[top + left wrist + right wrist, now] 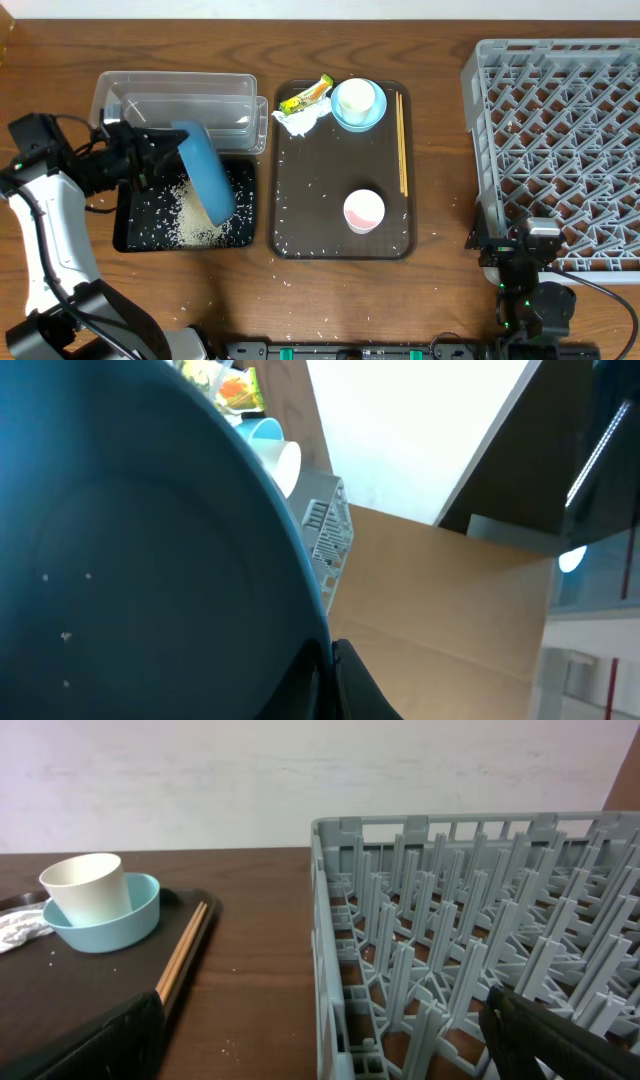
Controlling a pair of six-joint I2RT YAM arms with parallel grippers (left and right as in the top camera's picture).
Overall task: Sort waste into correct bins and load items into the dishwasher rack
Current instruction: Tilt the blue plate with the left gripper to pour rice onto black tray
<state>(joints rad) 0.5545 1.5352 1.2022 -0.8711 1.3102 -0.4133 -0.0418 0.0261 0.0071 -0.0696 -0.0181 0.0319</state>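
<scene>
Left gripper point(160, 160) is clamped on the rim of the blue dish point(205, 172), held steeply tilted above the black tray point(128, 238) near the table's left edge. Loose rice point(195, 218) lies in that tray, and the clear tub point(175, 95) stands just behind it. Right gripper point(518, 232) rests with jaws wide apart and empty at the near-left corner of the grey rack point(560, 130) on the table's right side. The brown serving tray point(320, 200) mid-table carries the snack wrapper point(306, 96), paper scrap point(300, 121) and light blue bowl point(367, 122) holding a white cup point(357, 97) along its far edge, chopsticks point(402, 140) along its right edge, and a pinkish cup point(364, 211) toward its near edge.
</scene>
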